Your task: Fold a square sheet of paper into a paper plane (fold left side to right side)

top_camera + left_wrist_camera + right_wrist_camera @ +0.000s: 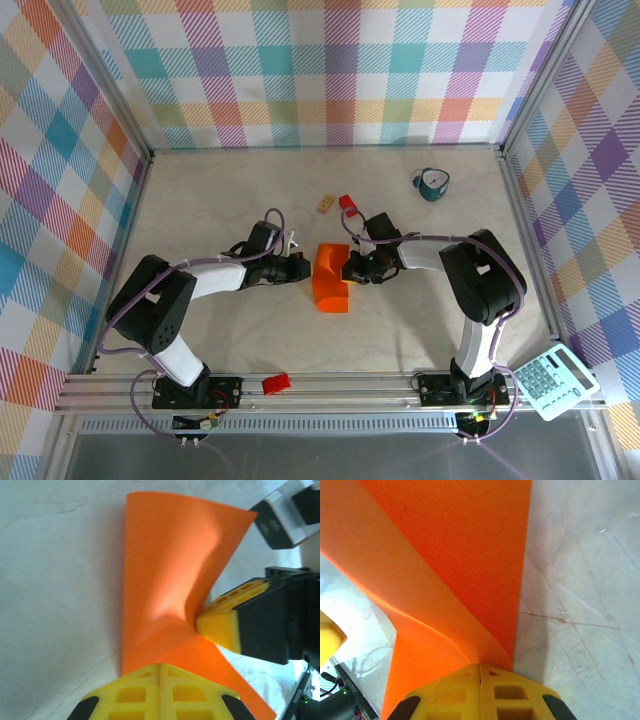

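Both arms' jaws tight on opposite edges of orange sheet (330, 283).

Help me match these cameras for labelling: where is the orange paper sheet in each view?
Top external: orange sheet at the table's centre.
Left wrist: spans the middle, pinched by left fingers at bottom edge.
Right wrist: upper left to centre, pinched by right fingers at bottom edge.
Shared landmark: the pale marbled table.

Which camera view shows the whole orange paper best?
Top external: the whole paper lies in frame there. The left wrist view shows it curled and pinched, with its near corner cut off. The right wrist view shows a close, cropped part.
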You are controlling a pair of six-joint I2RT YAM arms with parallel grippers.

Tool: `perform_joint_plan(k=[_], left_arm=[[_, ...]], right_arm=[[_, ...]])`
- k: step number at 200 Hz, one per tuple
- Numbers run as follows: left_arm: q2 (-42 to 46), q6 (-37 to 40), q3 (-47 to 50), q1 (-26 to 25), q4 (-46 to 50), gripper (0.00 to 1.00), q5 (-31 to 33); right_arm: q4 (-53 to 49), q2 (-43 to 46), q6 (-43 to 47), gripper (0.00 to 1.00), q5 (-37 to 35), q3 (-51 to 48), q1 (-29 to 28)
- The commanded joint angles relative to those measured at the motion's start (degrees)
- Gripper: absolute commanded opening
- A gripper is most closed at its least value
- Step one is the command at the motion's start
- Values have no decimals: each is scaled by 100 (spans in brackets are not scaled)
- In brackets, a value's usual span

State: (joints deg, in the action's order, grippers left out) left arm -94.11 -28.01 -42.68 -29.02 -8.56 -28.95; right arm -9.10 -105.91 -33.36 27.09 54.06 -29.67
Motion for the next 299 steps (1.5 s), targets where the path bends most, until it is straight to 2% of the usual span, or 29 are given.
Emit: perform_joint_plan(k=[1,76,172,299], left_arm=[[6,-158,-189,-229,-213,0,-167],[-709,72,-712,-557,37,0,63],[-1030,142,-628,-640,166,0,240],[-1110,273,-582,-649,440,0,390]], right_arm=[[-636,-298,154,0,-742,-314,-23],[-544,-308,161,0,-659,-364,-30],[-465,-290,194,0,-540,-341,-31],[596,533,-86,0,473,-257,-39]])
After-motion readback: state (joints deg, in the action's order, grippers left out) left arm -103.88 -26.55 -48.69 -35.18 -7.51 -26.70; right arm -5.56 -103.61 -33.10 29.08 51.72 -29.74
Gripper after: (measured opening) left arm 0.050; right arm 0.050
